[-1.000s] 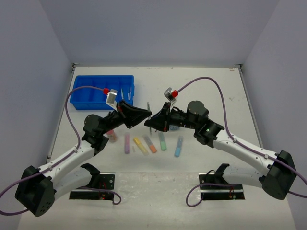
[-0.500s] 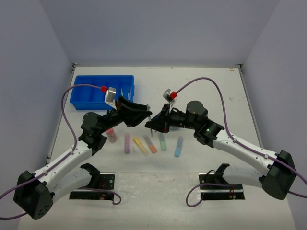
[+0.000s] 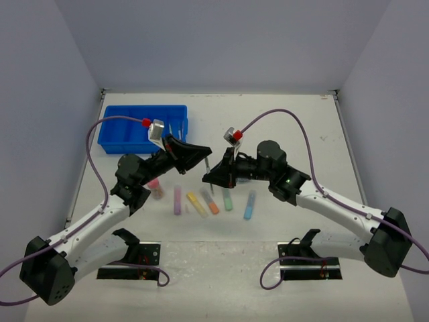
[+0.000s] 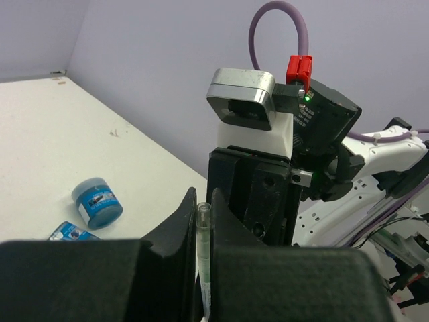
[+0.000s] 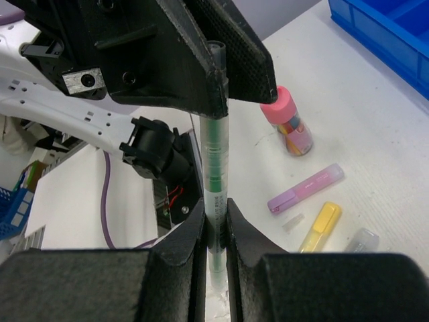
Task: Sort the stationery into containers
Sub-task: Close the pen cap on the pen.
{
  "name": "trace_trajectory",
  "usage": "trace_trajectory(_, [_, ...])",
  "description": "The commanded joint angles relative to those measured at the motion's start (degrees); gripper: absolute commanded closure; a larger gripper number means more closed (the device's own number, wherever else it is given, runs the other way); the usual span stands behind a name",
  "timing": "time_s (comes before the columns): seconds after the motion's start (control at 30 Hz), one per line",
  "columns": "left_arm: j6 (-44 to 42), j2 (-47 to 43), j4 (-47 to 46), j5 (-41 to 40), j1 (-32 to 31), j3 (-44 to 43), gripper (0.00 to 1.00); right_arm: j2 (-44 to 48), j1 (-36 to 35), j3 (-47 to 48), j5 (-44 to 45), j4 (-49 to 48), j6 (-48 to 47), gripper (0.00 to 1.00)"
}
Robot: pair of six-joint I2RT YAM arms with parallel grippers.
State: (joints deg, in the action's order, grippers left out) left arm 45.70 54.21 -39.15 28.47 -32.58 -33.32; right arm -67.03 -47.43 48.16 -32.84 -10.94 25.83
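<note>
My left tool (image 4: 203, 201) is closed on the upper end of a thin clear pen with a green core (image 5: 216, 154). Its two black fingers (image 5: 234, 47) pinch the shaft just under the tip. My right tool (image 5: 214, 216) is closed on the same pen lower down, with the shaft clamped upright between its fingers. The two tools meet tip to tip in the air above the white surface (image 3: 281, 121), so the pen is off the surface and gripped by both.

Below the tools, on the side toward my arm bases, five short pastel marker sticks lie side by side in a row on the surface. From left to right they are a purple marker (image 3: 177, 200), a yellow marker (image 3: 195, 203), an orange marker (image 3: 210, 203), a green marker (image 3: 227, 198) and a blue marker (image 3: 249, 204).

Just left of that row, under my left arm, a small bottle with a pink cap (image 3: 155, 190) stands upright.

Beyond my left tool, toward the far left corner of the surface, sits a rectangular bright blue plastic tray (image 3: 143, 107) with dividers, well apart from the pen.

Ahead and to the left of my left tool, its wrist camera shows two small round blue tubs. One round blue tub (image 4: 98, 202) lies on its side. The second blue tub (image 4: 72, 232), just beside it, is partly hidden behind the tool body.
</note>
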Motion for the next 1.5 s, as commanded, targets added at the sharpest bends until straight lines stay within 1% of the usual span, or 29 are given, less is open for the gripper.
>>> trace_trajectory(0.0, [1.09,0.92,-4.89,1.61,-0.03,-0.15,1.0,-0.24,-0.21,3.83,1.08,-0.93,-0.81,1.0])
trace_trajectory(0.1, [2.36,0.87,-6.26,2.84,-0.04,1.27,1.0,-0.47,-0.24,5.57,3.49,-0.72,-0.99,1.0])
trace_trajectory(0.27, [3.91,0.24,-7.43,4.0,-1.14,4.84,1.0,-3.09,0.85,13.77,5.86,2.5,-2.23,1.0])
trace_trajectory(0.37, [3.7,0.02,-7.68,2.63,-3.69,8.14,1.0,-5.22,3.97,19.18,5.2,3.54,-2.3,1.0])
trace_trajectory(0.47, [3.52,0.76,-7.7,1.18,-5.82,9.5,1.0,-6.88,5.36,23.73,4.89,4.96,-2.59,1.0])
trace_trajectory(0.57, [3.61,0.5,-8.05,0.33,-7.84,11.17,1.0,-9.29,6.92,31.43,5.11,8.09,-4.04,1.0])
trace_trajectory(0.77, [2.34,-2.32,-4.52,-0.77,-8.2,11.82,1.0,-12.49,9.02,42.35,4.32,12.71,-4.95,1.0])
trace_trajectory(0.8, [2.15,-2.56,-4.02,-0.79,-8.2,11.58,1.0,-13.09,9.02,42.82,3.08,12.93,-4.93,1.0])
trace_trajectory(0.87, [-0.91,-3.74,0.07,-3.21,-8.11,9.57,1.0,-13.85,8.91,41.34,-0.88,12.39,-4.51,1.0])
trace_trajectory(0.97, [-6.06,-4.63,9.39,-6.69,-7.89,3.36,1.0,-12.48,8.54,33.25,-4.7,7.75,-3.16,1.0])
trace_trajectory(1.03, [-8.67,-4.55,15.47,-8.9,-7.76,-2.5,1.0,-10.8,7.86,27.61,-6.57,5.44,-3.13,1.0])
trace_trajectory(1.1, [-10.68,-4.76,17.22,-10.04,-7.85,-4.95,1.0,-9.91,7.45,24.95,-8.22,4.58,-3.69,0.99])
trace_trajectory(1.13, [-11.06,-4.99,18.01,-10.67,-7.79,-6.04,1.0,-9.55,7.29,23.77,-8.32,4.34,-3.64,0.92])
trace_trajectory(1.2, [-12.42,-4.95,19.06,-13.07,-7.65,-9.1,1.0,-8.72,7.27,19.67,-7.95,2.89,-3.02,0.68])
trace_trajectory(1.27, [-12.83,-4.62,19.73,-14.15,-7.41,-10.46,1.0,-8.38,7.27,18.01,-7.32,2.15,-2.71,0.44])
trace_trajectory(1.3, [-13.15,-3.67,20.05,-14.53,-7.22,-12.06,1.0,-8.25,7.27,16.28,-6.81,2.22,-2.65,0.16])
trace_trajectory(1.33, [-13.85,-2.92,21.08,-15.32,-7.06,-13.28,1.0,-7.94,7.27,15.13,-6.13,2.36,-2.65,0.04])
trace_trajectory(1.4, [-15.61,-1.5,24.12,-17.55,-6.71,-15.52,1.0,-7.06,7.32,13.54,-4.13,2.94,-2.83,0.01])
trace_trajectory(1.43, [-16.29,0.03,26.08,-20.54,-6.06,-16.99,1.0,-6.44,7.35,12.26,-2.29,3.68,-3.11,0.01])
trace_trajectory(1.47, [-17.58,1.99,29.27,-24.96,-5.5,-19.38,1.0,-5.12,7.38,11.25,2.05,5.69,-3.75,0.01])
